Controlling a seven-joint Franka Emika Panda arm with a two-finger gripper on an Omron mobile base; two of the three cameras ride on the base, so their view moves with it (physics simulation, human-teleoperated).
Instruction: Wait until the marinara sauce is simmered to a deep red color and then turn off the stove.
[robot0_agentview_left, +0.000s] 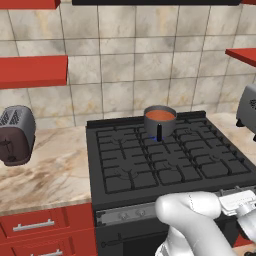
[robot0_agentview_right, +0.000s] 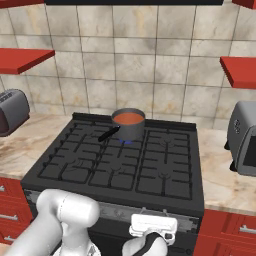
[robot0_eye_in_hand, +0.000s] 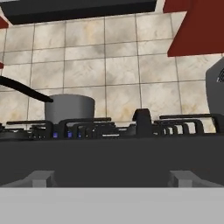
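Stove (robot0_agentview_left: 165, 160): black gas range set between marble worktops (robot0_agentview_left: 45, 170) | Saucepan (robot0_agentview_left: 160, 121): grey, on a rear burner (blue flame underneath) | Marinara sauce (robot0_agentview_left: 160, 115): orange-red, inside the saucepan | Fingers (robot0_eye_in_hand: 111, 179): spread wide, grasping nothing, low before the stove's front edge | Toasters (robot0_agentview_left: 16, 135): one on each worktop

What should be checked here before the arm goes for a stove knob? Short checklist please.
1. marinara sauce deep red: not ok, orange-red.
2. Burner lit under saucepan: ok, blue flame at its base.
3. Jaws of the gripper open: ok.
4. Gripper facing the stove front: ok, low before the front edge.
5. Which knob drives this burner: cannot tell.
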